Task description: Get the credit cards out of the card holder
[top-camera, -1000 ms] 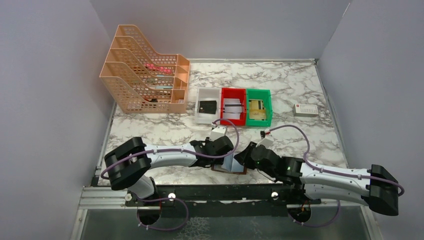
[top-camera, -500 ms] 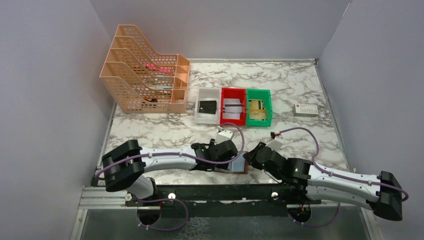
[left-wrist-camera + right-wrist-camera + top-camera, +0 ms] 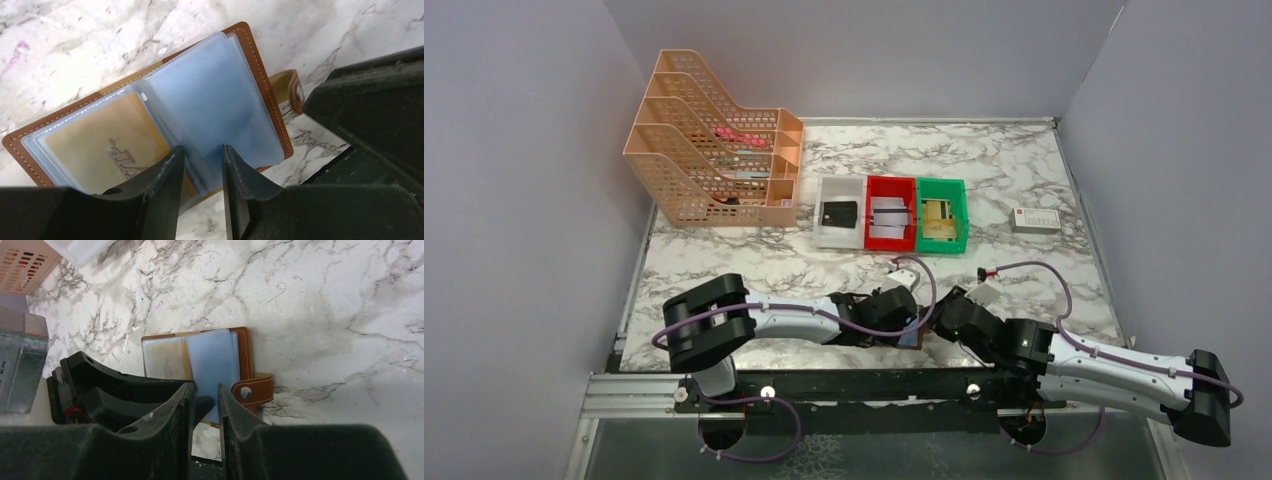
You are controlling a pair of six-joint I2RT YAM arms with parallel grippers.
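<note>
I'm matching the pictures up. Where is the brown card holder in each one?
Top view: card holder low centre, mostly covered.
Left wrist: card holder open, filling the middle.
Right wrist: card holder open, centre.
Shared landmark: the marble table beneath it.

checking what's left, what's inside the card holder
A gold card fills one page of the holder; the facing sleeves look empty. The left claw hides their lower edges.

Slanted dark letters, seemingly "VIP", stand on the gold-yellow plastic card [image 3: 95, 145] sleeved inside the brown leather-like card holder [image 3: 264, 85]. Print on the small white box [image 3: 1035, 220] with a red mark is too small to read.
</note>
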